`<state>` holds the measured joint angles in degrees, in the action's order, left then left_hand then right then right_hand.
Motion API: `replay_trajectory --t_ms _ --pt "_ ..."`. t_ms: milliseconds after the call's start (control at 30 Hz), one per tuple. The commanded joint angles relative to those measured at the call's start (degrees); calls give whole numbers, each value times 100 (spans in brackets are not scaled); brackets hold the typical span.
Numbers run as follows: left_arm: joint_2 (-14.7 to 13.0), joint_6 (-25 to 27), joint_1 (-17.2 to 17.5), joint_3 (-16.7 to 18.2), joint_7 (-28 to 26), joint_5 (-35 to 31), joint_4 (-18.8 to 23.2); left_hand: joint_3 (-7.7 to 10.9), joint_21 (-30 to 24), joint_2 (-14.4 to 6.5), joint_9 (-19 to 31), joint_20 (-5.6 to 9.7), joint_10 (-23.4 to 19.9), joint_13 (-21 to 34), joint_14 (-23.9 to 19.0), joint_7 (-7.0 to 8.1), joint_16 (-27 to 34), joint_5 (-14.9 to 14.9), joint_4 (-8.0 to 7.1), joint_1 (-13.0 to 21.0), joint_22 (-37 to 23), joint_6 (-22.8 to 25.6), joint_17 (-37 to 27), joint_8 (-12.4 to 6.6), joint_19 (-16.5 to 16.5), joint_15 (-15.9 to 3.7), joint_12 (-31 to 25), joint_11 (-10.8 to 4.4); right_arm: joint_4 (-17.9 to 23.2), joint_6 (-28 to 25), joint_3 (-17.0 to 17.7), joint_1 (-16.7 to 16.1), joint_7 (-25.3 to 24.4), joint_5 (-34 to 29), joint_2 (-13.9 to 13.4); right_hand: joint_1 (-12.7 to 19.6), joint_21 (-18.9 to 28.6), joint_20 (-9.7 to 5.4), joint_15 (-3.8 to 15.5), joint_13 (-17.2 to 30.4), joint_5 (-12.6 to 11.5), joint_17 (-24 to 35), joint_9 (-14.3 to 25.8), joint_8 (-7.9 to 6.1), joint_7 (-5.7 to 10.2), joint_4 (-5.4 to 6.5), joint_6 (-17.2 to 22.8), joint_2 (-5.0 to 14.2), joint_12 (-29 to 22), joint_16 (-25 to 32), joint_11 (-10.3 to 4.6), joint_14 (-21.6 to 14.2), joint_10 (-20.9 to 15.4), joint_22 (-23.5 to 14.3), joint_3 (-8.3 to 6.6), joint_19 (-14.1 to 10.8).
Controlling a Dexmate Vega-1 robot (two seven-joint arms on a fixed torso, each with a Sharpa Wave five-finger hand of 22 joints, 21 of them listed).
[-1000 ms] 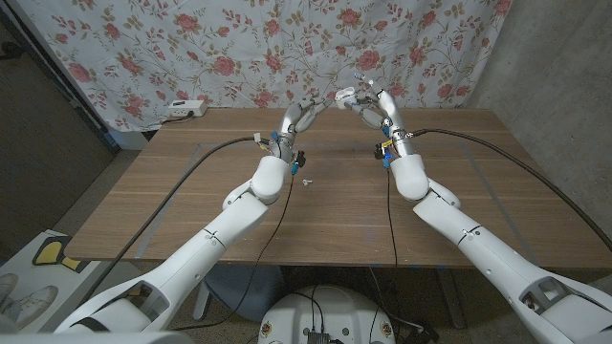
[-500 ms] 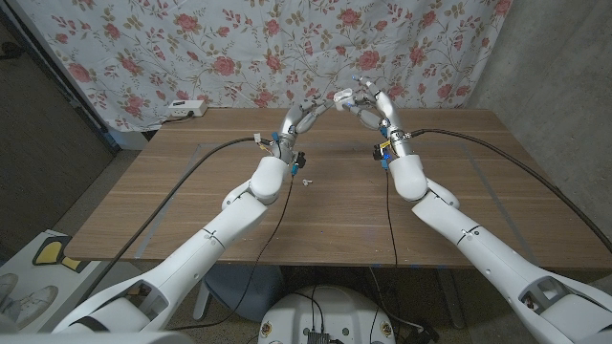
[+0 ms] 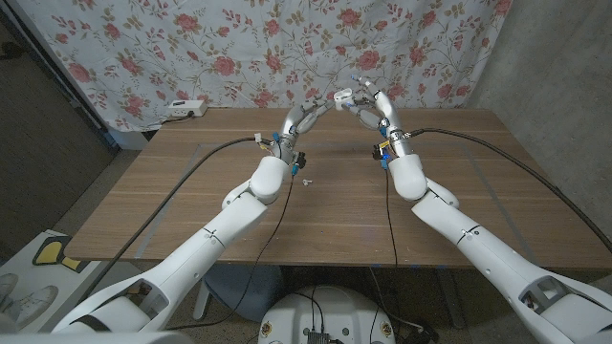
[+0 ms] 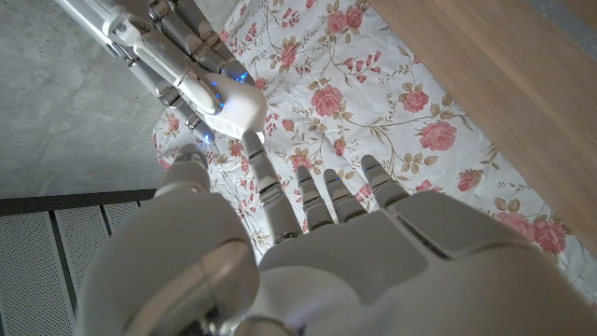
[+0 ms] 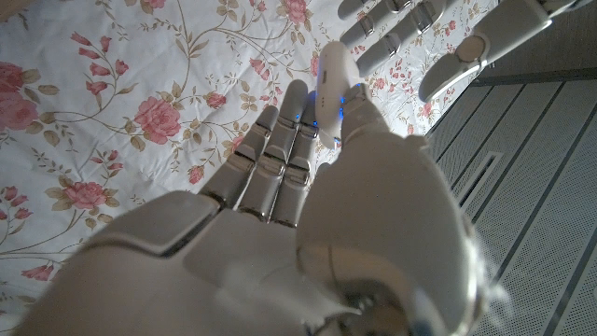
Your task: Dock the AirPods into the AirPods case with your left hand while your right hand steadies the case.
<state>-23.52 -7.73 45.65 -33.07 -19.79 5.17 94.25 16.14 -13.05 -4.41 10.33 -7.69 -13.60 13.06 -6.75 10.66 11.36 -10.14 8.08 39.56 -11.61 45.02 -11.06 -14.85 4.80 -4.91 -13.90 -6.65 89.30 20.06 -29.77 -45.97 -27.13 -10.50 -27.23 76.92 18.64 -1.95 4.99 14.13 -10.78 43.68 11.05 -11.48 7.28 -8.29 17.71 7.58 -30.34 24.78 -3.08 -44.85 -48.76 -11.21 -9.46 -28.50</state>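
aloft, right hand fingers gripping airpods case, left hand fingers spread, empty beside it

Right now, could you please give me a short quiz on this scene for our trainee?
1. True or false: the AirPods case lies on the table.
2. Which hand holds the case? A) the left hand B) the right hand C) neither
3. Fill in: a small white AirPod lies alone on the ___.
Key: 1 false, it is held up in the air over the table's far edge; 2 B; 3 table.
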Motion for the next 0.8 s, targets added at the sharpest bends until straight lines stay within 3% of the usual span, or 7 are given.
replay_trajectory --t_ms 33,133,667,733,800 --pt "15 -20 -4 -6 14 27 -31 52 -11 -19 2 -17 -47 -6 1 -17 2 -21 39 73 -10 238 -16 -16 -31 23 -12 -11 -58 -49 27 4 -48 41 30 -11 19 -11 882 87 -37 17 19 -56 3 10 58 46 -38 -7 -728 31 -705 -14 3 22" --pt "19 -23 15 -1 -35 -1 -17 65 -17 -19 3 -21 -94 -5 -19 -76 12 -22 46 79 -11 379 -16 -35 -22 10 -30 -42 -80 -91 46 8 -85 39 31 -11 18 -12 882 87 -37 22 19 -55 2 10 58 47 -38 -8 -727 30 -704 -14 3 25" --pt "28 -24 93 69 -194 -28 29 91 -27 1 2 -16 -155 -8 -43 -66 17 -22 79 124 -11 498 -7 -14 -6 -10 -50 -88 -190 -190 97 47 -154 168 26 -14 18 -8 883 92 -38 41 18 -58 7 11 70 54 -41 -21 -727 30 -703 -14 3 32" --pt "104 -83 165 115 -398 -64 30 91 -28 2 2 -17 -150 -8 -48 -69 19 -21 77 121 -11 497 -8 -7 -4 -7 -47 -81 -197 -206 108 44 -165 189 23 -14 19 -7 883 93 -38 38 18 -60 5 11 75 55 -42 -26 -727 32 -703 -14 3 30" --pt "7 31 152 113 -327 -105 112 96 -33 14 1 -12 -140 -11 -52 -13 21 -17 76 120 -12 333 -11 107 4 -12 -38 -68 -188 -232 135 23 -171 274 46 -14 19 -7 883 94 -39 45 18 -59 7 11 74 57 -44 -24 -727 26 -703 -14 2 32"
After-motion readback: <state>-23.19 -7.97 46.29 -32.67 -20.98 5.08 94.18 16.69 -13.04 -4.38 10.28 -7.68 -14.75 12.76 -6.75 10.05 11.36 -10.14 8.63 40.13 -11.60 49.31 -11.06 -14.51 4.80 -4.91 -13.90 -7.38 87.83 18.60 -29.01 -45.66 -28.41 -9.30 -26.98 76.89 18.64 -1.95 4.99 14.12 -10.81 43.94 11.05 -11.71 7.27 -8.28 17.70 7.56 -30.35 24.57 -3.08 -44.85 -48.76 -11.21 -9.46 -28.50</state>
